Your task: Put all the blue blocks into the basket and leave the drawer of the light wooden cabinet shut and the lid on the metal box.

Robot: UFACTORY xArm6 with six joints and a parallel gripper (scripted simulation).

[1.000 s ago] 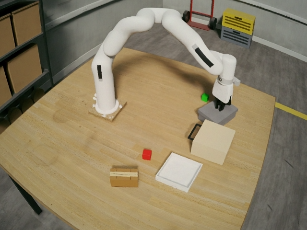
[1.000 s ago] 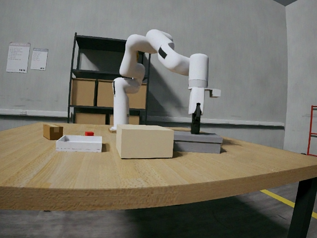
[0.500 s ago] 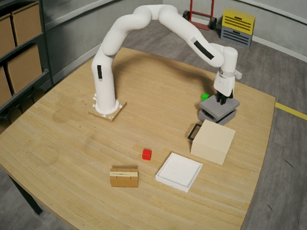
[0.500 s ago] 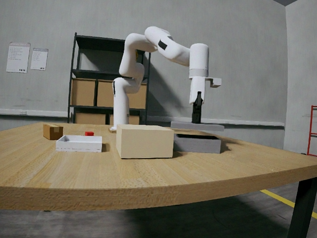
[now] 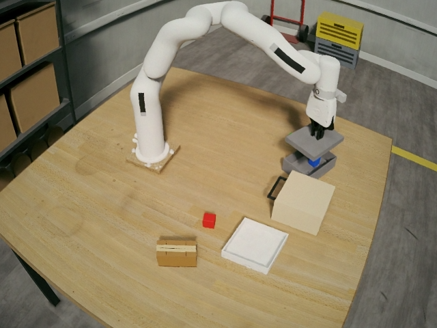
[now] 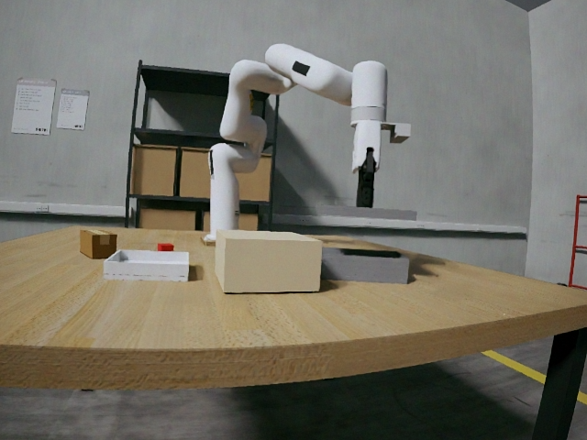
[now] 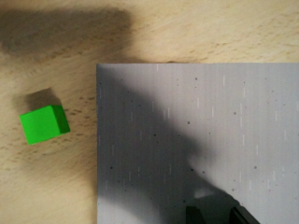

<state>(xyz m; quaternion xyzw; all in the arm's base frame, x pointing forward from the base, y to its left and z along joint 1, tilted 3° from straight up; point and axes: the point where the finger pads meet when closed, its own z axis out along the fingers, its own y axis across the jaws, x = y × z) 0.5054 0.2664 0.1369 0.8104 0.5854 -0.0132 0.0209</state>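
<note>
While fingers (image 5: 317, 132) (image 6: 365, 206) grip the lid (image 5: 314, 143) (image 6: 393, 214) (image 7: 196, 140), blue (image 5: 314, 162) shows below.

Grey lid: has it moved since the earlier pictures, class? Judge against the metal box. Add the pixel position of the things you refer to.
Yes: the grey lid (image 5: 303, 141) (image 6: 393, 214) has risen off the metal box (image 5: 294, 164) (image 6: 370, 269).
</note>
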